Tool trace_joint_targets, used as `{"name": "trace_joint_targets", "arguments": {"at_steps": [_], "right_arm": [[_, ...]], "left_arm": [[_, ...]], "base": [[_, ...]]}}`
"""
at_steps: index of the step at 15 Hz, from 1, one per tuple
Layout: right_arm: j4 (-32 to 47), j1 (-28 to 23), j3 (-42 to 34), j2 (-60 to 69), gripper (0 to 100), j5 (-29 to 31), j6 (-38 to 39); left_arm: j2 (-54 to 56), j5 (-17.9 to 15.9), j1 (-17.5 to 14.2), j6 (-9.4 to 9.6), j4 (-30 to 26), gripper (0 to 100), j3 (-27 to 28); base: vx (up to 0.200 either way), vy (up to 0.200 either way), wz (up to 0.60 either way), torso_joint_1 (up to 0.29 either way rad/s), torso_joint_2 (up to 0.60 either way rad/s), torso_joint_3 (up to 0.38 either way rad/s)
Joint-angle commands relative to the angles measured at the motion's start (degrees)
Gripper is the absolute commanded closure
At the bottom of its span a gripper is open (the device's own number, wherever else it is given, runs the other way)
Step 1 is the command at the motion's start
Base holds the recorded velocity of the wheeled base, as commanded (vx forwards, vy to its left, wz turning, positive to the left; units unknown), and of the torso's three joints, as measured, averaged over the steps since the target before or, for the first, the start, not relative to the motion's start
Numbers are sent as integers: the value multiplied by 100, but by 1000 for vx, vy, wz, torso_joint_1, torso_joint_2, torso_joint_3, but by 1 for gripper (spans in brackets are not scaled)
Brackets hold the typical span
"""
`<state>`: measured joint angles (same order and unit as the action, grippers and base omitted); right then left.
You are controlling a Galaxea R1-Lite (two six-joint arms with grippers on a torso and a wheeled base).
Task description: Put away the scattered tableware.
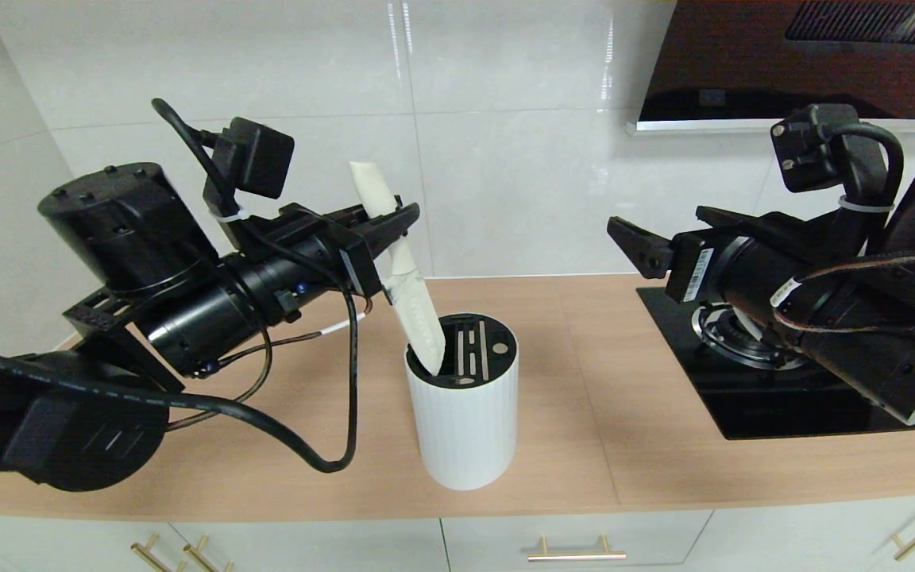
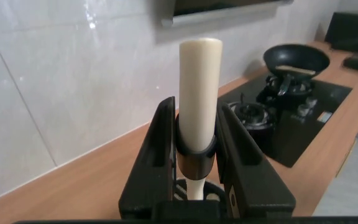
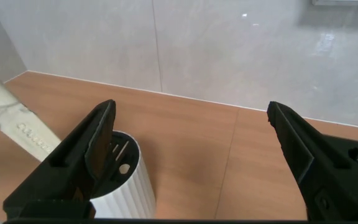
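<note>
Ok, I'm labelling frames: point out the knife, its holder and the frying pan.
knife (image 1: 422, 322), head view, on the white blade.
holder (image 1: 465, 429), head view, on its white wall.
frying pan (image 2: 303, 57), left wrist view, on the inner bowl.

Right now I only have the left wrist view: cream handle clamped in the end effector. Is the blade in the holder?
Observer: Yes. In the head view the knife is tilted, with its white blade tip down in an opening on the left side of the white cylindrical holder.
Operator: Right arm in the way?
Observer: No. The right end effector is open, up over the counter to the holder's right, and touches nothing.
</note>
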<state>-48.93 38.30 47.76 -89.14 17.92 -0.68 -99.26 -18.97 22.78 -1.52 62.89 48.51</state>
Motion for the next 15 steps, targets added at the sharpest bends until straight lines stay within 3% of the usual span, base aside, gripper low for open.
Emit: {"name": "trace_joint_targets", "arguments": {"at_steps": [1,5,7,15], "right_arm": [[-2,-7,5,-25,0,1,-2],[-2,-7,-13,-69,0,1,-2],[-2,2,-13,-86,0,1,-2],[-2,-7,-13,-95,0,1,-2]], "left_arm": [[-138,-2,-2,12,4,100,-8],[-270,-2,16,73,-14,100,-61],[-507,7,51,223,4,100,-87],[-1061,16,226,231,21,100,-131]], "base": [[0,0,0,0,0,0],[0,0,0,0,0,0],[0,0,0,0,0,0],[0,0,0,0,0,0]]}}
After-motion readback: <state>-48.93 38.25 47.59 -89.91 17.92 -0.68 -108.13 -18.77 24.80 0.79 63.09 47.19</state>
